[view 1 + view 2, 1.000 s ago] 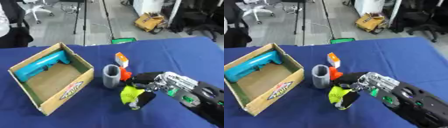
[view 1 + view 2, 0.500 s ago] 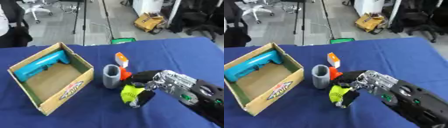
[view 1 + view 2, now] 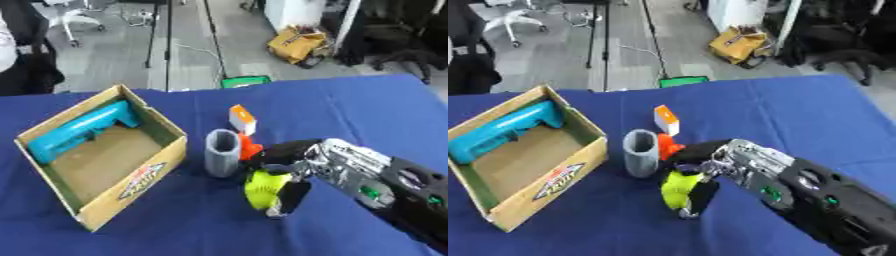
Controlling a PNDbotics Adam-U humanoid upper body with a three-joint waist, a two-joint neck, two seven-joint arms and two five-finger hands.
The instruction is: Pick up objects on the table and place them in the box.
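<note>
My right hand (image 3: 293, 165) reaches in from the lower right, its fingers curled round a yellow-green rounded object (image 3: 264, 188) held just above the blue table. Beside it on the left stands a grey cup (image 3: 222, 152), upright. An orange and white item (image 3: 243, 120) lies behind the cup, with a red-orange piece (image 3: 250, 148) just below it. The cardboard box (image 3: 140, 184) sits at the left with a teal tool (image 3: 79, 130) lying along its far side. My left hand shows in no view.
The blue table (image 3: 367, 117) runs to the right and the front. Beyond its far edge are a floor with office chairs, a tripod and a yellow bag (image 3: 302, 43). A white-clothed person stands at the far left edge.
My right hand with the yellow-green object has stayed in about the same place, beside the grey cup. The other things have not moved.
</note>
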